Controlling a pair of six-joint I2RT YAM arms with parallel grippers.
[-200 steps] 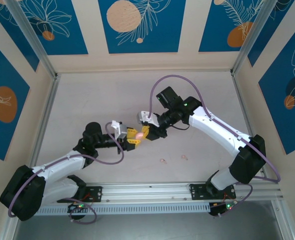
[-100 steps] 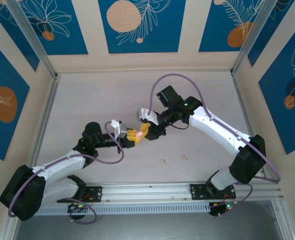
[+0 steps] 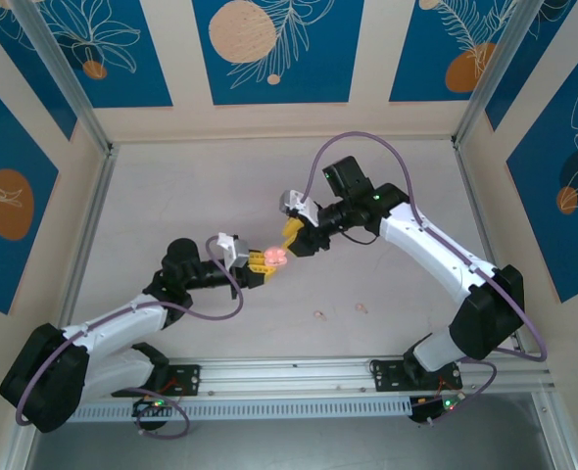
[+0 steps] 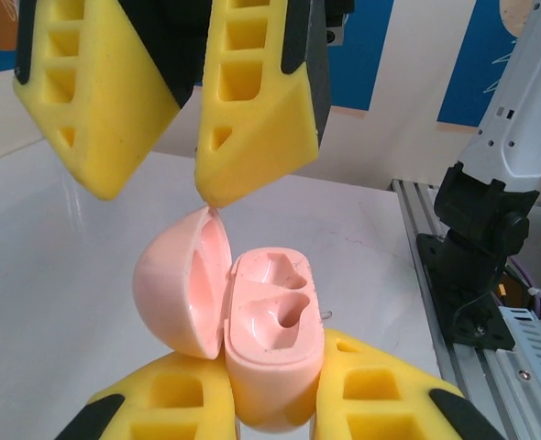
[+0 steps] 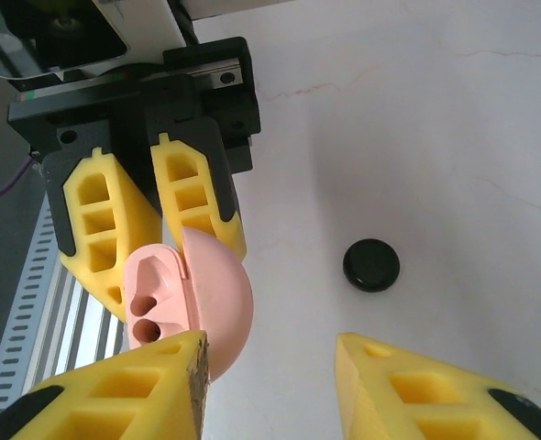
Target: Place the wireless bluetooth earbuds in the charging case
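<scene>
Top view, case: pink case (image 3: 274,257) held off the table (image 3: 201,186), between the two arms.
Top view, left gripper: left gripper (image 3: 261,262) is clenched on the case.
Top view, right gripper: right gripper (image 3: 294,236) is just beside the case, jaws released and holding nothing.
Top view, earbuds: two pale pink earbuds (image 3: 318,314) lie on the table near the front rail, a little apart from each other and well apart from the case.
Top view, count: one pink case, two pink earbuds, two grippers.
Left wrist, case: the lid (image 4: 181,284) is swung open. There are two sockets (image 4: 280,307), both empty. The base is pinched between this arm's fingers.
Left wrist, right gripper: one finger's tip is at the lid's rim; touching or just clear, I cannot tell.
Right wrist, count: one round black disc on the table.
Handling, earbuds: likely very light, hard, smooth and curved, so apt to squirt from soft pads.
Handling, hold: pinch across the fat body and leave the stem free to aim at a socket.
Handling, case: light and stiff, with a loose hinged lid; hold it by the base.
</scene>
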